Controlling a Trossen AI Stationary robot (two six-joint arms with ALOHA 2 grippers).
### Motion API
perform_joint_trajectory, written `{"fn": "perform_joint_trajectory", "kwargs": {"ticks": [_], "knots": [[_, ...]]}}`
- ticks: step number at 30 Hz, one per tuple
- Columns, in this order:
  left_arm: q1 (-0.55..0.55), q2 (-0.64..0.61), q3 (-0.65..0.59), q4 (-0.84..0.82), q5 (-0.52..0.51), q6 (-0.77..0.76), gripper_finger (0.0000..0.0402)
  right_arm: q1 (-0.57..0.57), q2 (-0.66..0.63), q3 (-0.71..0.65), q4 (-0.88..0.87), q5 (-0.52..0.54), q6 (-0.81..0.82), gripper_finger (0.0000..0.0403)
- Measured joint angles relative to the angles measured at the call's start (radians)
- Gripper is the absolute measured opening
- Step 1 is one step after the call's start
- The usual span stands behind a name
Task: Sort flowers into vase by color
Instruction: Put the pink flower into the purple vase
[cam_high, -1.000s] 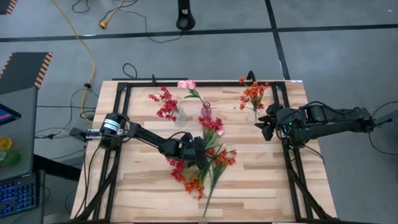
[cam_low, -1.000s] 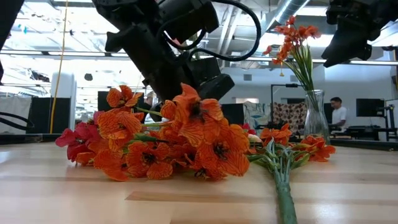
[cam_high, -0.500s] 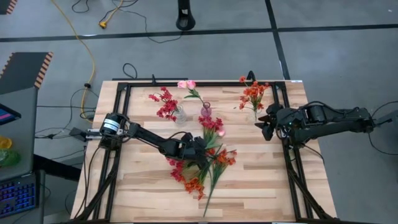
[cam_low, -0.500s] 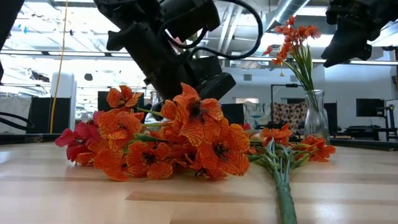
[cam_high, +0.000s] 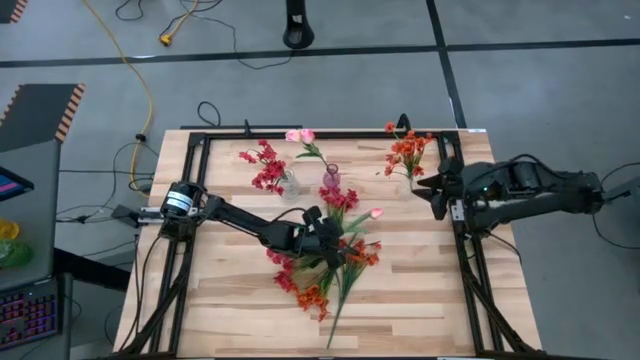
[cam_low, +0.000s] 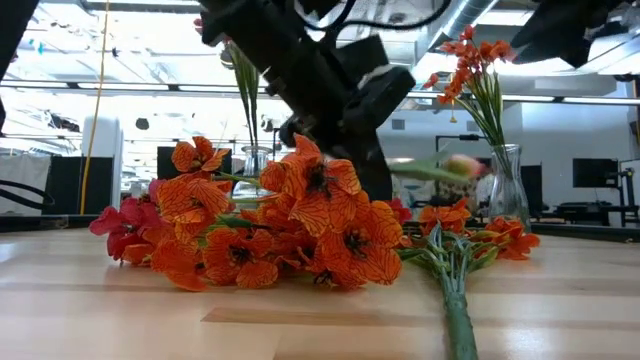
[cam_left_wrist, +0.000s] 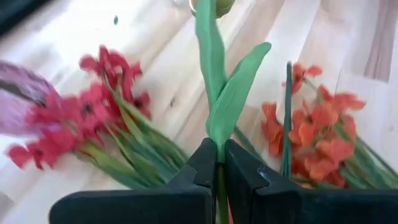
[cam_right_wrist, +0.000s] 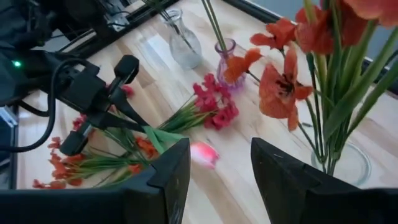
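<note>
High view: the left gripper (cam_high: 340, 232) sits over the middle of the counter (cam_high: 230, 300), shut tight on the green stem of a pink flower (cam_high: 376, 213) whose bud points toward the right arm. The left wrist view shows its two fingers (cam_left_wrist: 205, 167) pinched together on that stem (cam_left_wrist: 217, 99), with a long leaf rising just above the grip. Under and around this gripper lies a loose pile of flowers: an orange bunch (cam_high: 315, 296) toward the counter's near edge, red ones (cam_high: 283, 270) just beside it, and a magenta sprig (cam_high: 340, 200) on the far side, near the vases. Three vases stand toward the back: a clear vase (cam_high: 289, 186) holding red blossoms (cam_high: 264, 165), a purple vase (cam_high: 331, 179) just beside it holding a pale pink bloom (cam_high: 300, 135), and, well apart to the right, a third vase (cam_low: 505, 185) holding orange flowers (cam_high: 407, 150). The right gripper (cam_high: 437, 192) hovers just beside that third vase, its fingers (cam_right_wrist: 168, 171) spread apart and holding nothing. In the low view the orange pile (cam_low: 290, 230) fills the foreground with one green stem (cam_low: 455, 300) running toward the camera, the left arm reaches down behind it, and the lifted pink bud (cam_low: 462, 165) appears blurred in the air above the counter.
</note>
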Motion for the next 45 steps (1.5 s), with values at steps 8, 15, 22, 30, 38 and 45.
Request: {"fn": "perform_joint_trajectory", "kwargs": {"ticks": [8, 15, 22, 30, 38, 45], "knots": [[-0.039, -0.027, 0.027, 0.021, -0.146, 0.076, 0.0001, 0.091, 0.001, 0.003, 0.035, 0.001, -0.007, 0.0195], [-0.082, -0.102, 0.027, 0.060, -0.239, 0.146, 0.0000, 0.184, 0.020, 0.003, 0.232, 0.004, -0.121, 0.0195], [-0.112, -0.184, 0.027, 0.085, -0.298, 0.235, 0.0000, 0.247, 0.095, 0.003, 0.283, 0.063, -0.149, 0.0195], [-0.121, -0.275, 0.027, 0.109, -0.365, 0.284, 0.0000, 0.305, 0.204, 0.003, 0.370, 0.132, -0.160, 0.0195], [-0.120, -0.297, 0.027, 0.292, -0.357, 0.497, 0.0000, 0.321, 0.365, 0.003, 0.680, 0.216, -0.316, 0.0195], [-0.121, -0.297, 0.027, 0.410, -0.300, 0.609, 0.0000, 0.321, 0.482, 0.003, 0.967, 0.217, -0.486, 0.0195]]}}
